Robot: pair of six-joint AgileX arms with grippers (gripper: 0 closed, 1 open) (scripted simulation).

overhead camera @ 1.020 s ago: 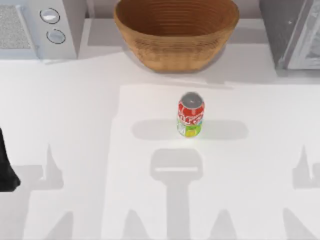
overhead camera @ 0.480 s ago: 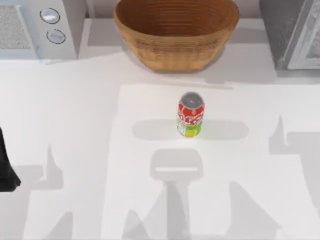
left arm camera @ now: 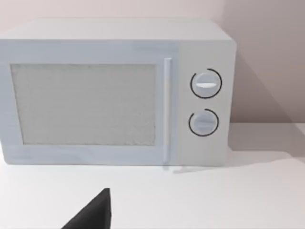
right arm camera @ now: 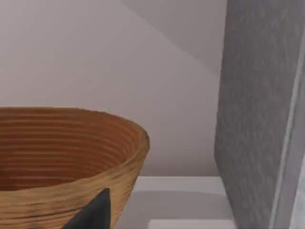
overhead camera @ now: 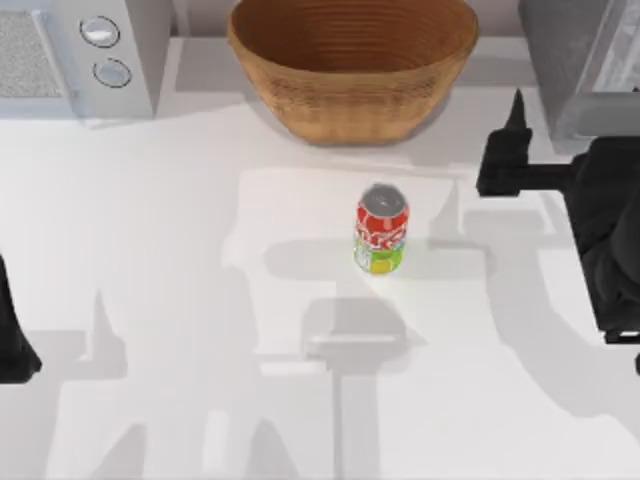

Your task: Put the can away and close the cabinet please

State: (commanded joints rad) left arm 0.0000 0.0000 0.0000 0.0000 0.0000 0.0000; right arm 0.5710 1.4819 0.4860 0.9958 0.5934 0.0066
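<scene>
The can (overhead camera: 381, 232) stands upright near the middle of the white table, silver top up, red label over a green-yellow band. My right gripper (overhead camera: 514, 140) hovers to the can's right and a little farther back, just in front of the grey cabinet (overhead camera: 570, 60) at the back right corner, apart from both. The right wrist view looks past the wicker bowl (right arm camera: 66, 157) to the cabinet's grey side wall (right arm camera: 257, 114). My left arm (overhead camera: 14, 335) is parked at the table's left edge, far from the can.
A large wicker bowl (overhead camera: 352, 62) stands at the back centre, behind the can. A white microwave (overhead camera: 75, 55) with two round knobs sits at the back left, its closed door (left arm camera: 86, 105) facing the left wrist camera.
My right arm has come into the top view from the right and now reaches toward the cabinet. The can and my left arm have not moved.
</scene>
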